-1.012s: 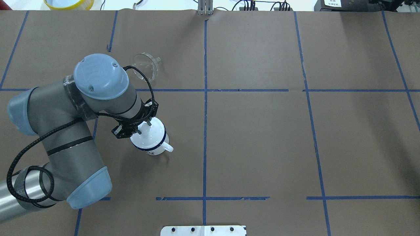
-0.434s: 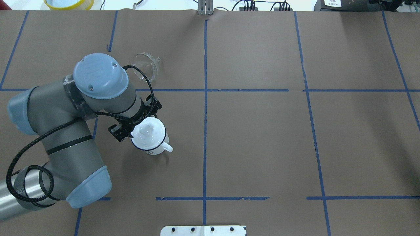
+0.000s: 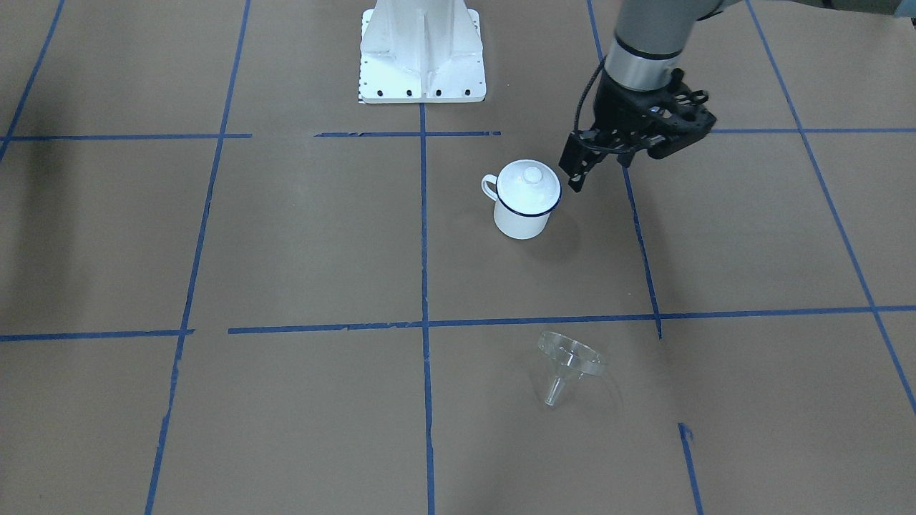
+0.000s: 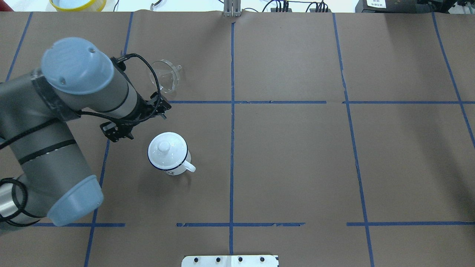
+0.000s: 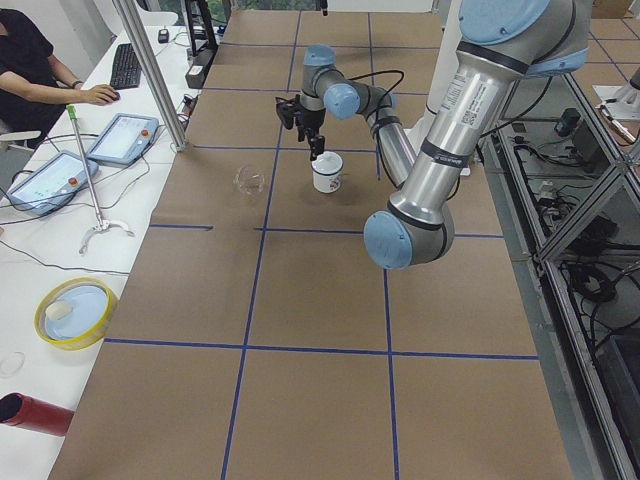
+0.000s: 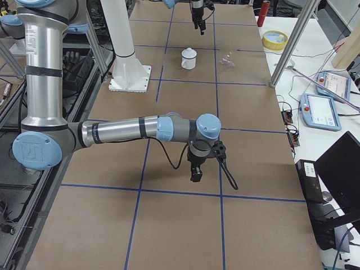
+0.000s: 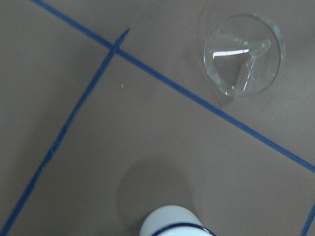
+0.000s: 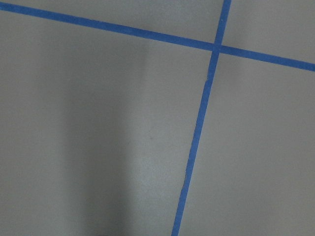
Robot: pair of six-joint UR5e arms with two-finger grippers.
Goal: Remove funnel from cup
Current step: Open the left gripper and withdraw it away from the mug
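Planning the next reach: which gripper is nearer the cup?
Left. The left gripper hangs just beside the cup, empty. The right gripper is far off, toward the table's other end.

Overhead cam looks forward and down on the cup (image 4: 177, 170) from high up. Front cam faces the opposite way, steep, so both share the cup and funnel (image 4: 169, 74). Side cams look along from each end, cup far off. Left wrist cam's close, well above the cup and off to its side. Right wrist cam sees only tape lines (image 8: 197, 142), well away.
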